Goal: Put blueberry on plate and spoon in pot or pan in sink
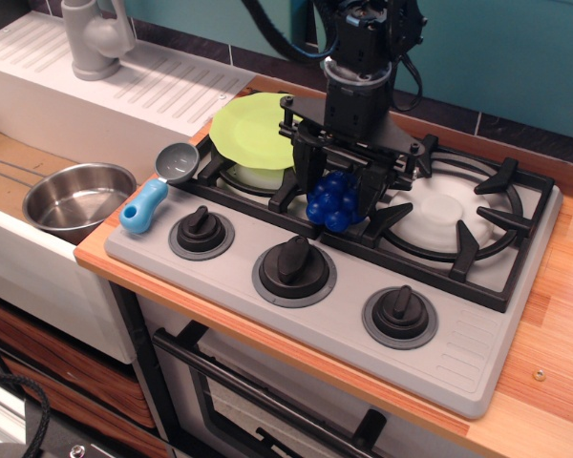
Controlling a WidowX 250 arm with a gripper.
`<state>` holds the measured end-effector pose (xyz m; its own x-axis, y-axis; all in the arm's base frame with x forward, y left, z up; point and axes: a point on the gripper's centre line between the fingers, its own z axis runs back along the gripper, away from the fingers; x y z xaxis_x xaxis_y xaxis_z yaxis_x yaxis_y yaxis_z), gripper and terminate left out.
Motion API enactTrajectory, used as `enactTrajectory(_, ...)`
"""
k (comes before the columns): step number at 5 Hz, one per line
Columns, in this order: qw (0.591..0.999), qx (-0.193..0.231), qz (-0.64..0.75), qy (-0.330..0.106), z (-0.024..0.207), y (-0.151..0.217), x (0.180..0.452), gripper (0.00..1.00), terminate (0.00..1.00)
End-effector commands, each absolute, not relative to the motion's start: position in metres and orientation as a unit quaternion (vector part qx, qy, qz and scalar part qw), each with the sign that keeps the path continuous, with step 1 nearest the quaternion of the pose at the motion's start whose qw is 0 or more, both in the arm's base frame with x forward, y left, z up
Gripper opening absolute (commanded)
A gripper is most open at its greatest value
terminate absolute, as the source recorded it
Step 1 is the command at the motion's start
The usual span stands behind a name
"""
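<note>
Two black fingers of the tool [336, 191] are clenched on the blueberry [331, 201], which hangs between them over the black grate [458, 243] near the middle of the stove [477, 353]. At ten o'clock from the tool, just beside it, the plate [250, 129] lies tilted on the left burner. Farther out at nine o'clock the spoon [156, 187] rests on the stove's left edge, and beyond it the pot [76, 198] sits in the sink [19, 253].

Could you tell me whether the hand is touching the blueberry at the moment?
Touching. The single camera view shows the hand with its black fingers pressed against both sides of the blueberry, no gap visible between them.
</note>
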<state>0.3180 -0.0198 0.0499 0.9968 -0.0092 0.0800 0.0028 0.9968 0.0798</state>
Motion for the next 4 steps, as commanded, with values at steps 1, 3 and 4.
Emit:
enactTrajectory(1,0.995,0.046,-0.025,-0.086,0.088,-0.009,0.329,0.0,0.0)
enactTrajectory(3,0.991,0.048,-0.057,-0.109,0.094,0.013,0.344,0.0,0.0)
enactTrajectory(4,0.99,0.05,-0.069,-0.111,0.099,0.022,0.352,0.0,0.0)
